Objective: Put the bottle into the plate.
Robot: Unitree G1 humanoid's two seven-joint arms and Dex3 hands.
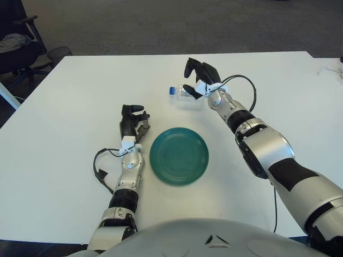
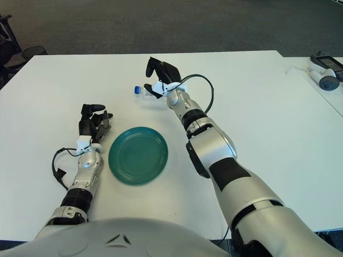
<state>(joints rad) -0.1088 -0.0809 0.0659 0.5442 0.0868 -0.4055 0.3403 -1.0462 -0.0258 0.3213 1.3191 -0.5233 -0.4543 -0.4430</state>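
Observation:
A clear plastic bottle [image 1: 180,92] with a blue cap [image 1: 172,90] lies on its side on the white table, beyond the green plate [image 1: 178,156]. My right hand [image 1: 191,79] is over the bottle's base end. Its dark fingers [image 1: 206,68] arch above the bottle and the thumb sits low beside it, so much of the bottle's body is hidden. The fingers are still spread, with no firm grip showing. The plate has nothing on it. My left hand [image 1: 132,119] shows just left of the plate, fingers relaxed and holding nothing.
A black cable [image 1: 99,167] loops beside my left forearm. A dark chair [image 1: 15,45] and a wire basket [image 1: 58,53] stand off the table's far left corner. White devices [image 2: 325,75] lie at the far right edge.

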